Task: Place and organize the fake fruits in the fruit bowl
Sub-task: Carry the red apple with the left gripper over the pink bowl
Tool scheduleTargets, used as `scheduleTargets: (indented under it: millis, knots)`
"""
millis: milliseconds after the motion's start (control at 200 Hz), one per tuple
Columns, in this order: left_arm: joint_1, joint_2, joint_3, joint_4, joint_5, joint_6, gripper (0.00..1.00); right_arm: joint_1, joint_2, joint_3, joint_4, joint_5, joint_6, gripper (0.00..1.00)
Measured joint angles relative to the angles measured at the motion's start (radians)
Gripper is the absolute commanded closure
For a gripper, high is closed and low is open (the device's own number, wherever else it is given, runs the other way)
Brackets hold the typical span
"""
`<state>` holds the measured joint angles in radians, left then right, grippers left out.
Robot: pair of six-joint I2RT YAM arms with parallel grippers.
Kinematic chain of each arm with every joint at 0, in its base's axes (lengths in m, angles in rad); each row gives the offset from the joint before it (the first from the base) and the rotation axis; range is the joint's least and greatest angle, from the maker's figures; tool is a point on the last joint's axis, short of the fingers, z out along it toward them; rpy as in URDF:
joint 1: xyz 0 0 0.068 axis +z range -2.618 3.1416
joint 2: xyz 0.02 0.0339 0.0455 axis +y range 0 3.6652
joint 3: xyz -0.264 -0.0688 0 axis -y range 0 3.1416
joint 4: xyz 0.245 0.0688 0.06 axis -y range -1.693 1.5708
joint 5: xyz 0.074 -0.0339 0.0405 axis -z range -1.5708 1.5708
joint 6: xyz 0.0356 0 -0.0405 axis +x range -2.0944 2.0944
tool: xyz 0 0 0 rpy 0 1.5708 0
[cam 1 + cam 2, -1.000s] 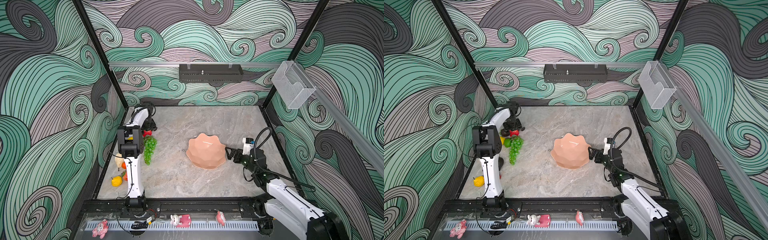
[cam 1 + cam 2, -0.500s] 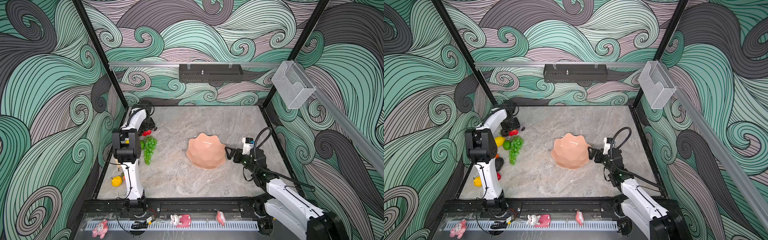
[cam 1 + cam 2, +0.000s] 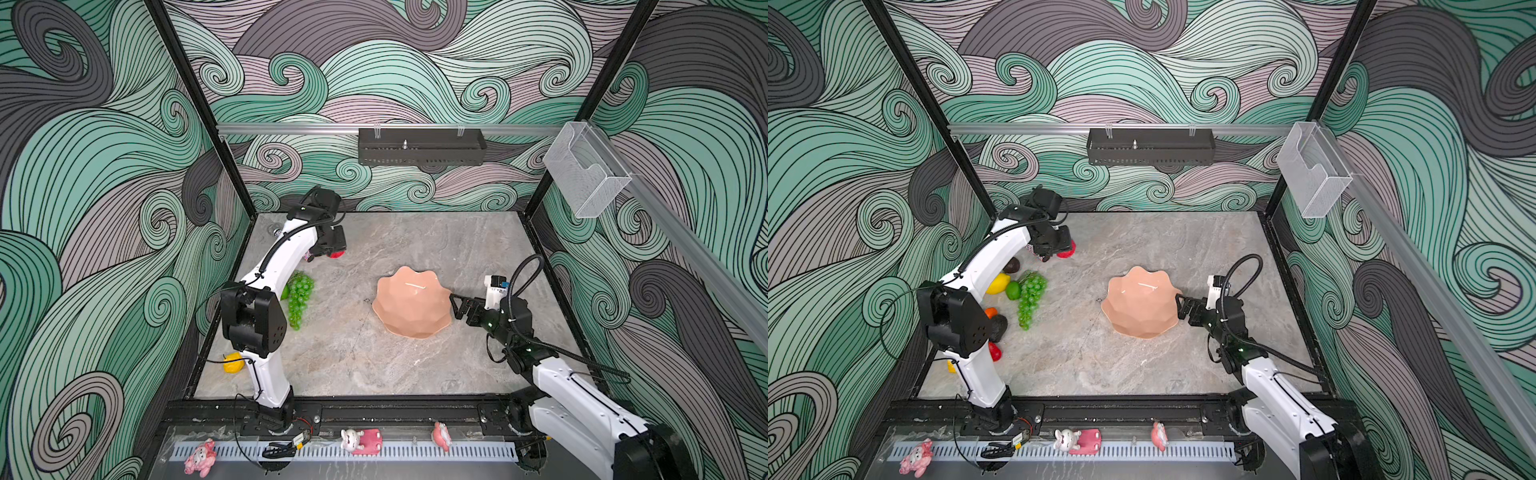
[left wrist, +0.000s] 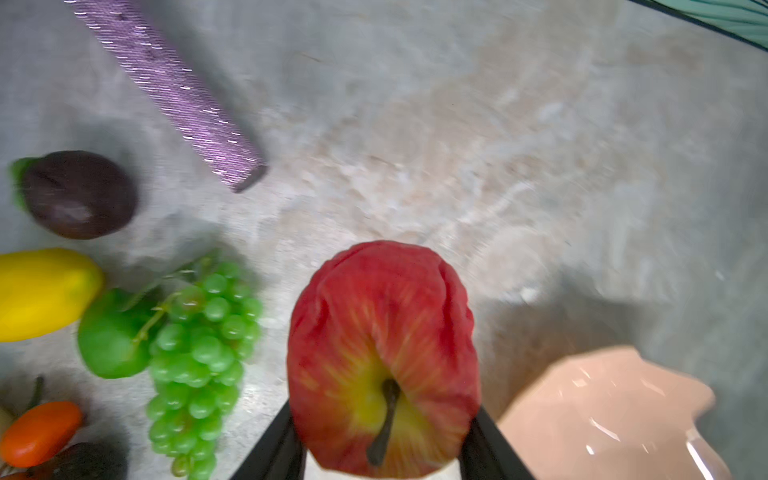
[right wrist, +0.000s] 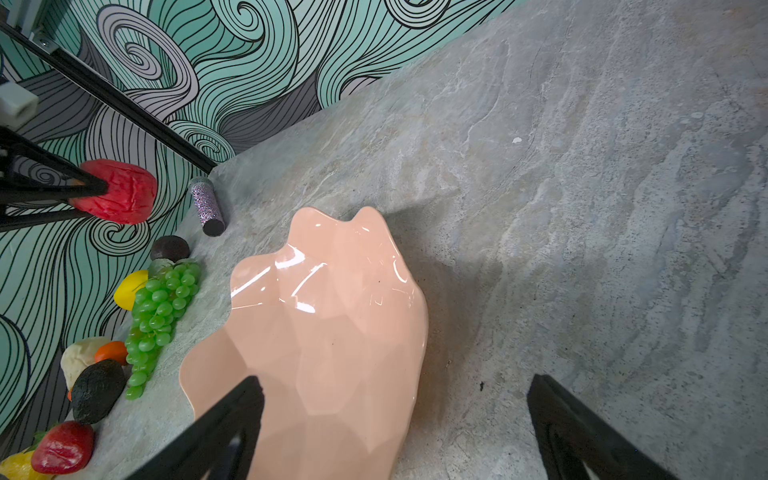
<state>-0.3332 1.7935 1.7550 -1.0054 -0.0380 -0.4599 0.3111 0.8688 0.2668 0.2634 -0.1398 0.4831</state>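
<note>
My left gripper (image 4: pixel 382 436) is shut on a red apple (image 4: pixel 382 353), held above the table's back left in both top views (image 3: pixel 336 254) (image 3: pixel 1066 251). The empty salmon-pink fruit bowl (image 3: pixel 411 303) (image 5: pixel 324 324) sits mid-table. My right gripper (image 5: pixel 395 415) is open at the bowl's right rim, which lies between its jaws. More fake fruits lie along the left wall: green grapes (image 3: pixel 1030 297), lemon (image 3: pixel 998 283), lime (image 3: pixel 1013 290), mangosteen (image 4: pixel 77 193), avocado (image 5: pixel 97 388), orange (image 5: pixel 111 352), pear (image 5: pixel 81 359), strawberry (image 5: pixel 62 446).
A sparkly purple tube (image 4: pixel 174 87) lies near the back left corner, beside the mangosteen. The left arm's elbow (image 3: pixel 253 318) hangs over the fruits by the wall. A white mesh basket (image 3: pixel 584 174) hangs on the right wall. Another yellow fruit (image 3: pixel 234 362) lies front left.
The left gripper has closed on the red apple, lifted it and carried it to the right, away from the wall. The left elbow has swung out left. The right arm has not moved.
</note>
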Motion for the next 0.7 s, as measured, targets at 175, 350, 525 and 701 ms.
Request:
scheduleTargets:
  millis: [175,350,525,701]
  knots:
    - [-0.173,-0.068,-0.024,-0.002,0.1,0.061,0.5,0.0,-0.033,0.001,-0.013,0.0,-0.001,0.0]
    - [-0.297,-0.067,-0.057,-0.002,0.148,0.087,0.5,0.0,-0.05,0.001,-0.017,0.001,-0.005,0.0]
    - [-0.417,-0.016,-0.056,0.011,0.163,0.11,0.5,0.0,-0.051,0.001,-0.018,0.001,-0.015,0.0]
    - [-0.49,0.099,-0.042,0.027,0.153,0.132,0.5,0.0,-0.069,0.0,-0.023,0.006,-0.023,0.0]
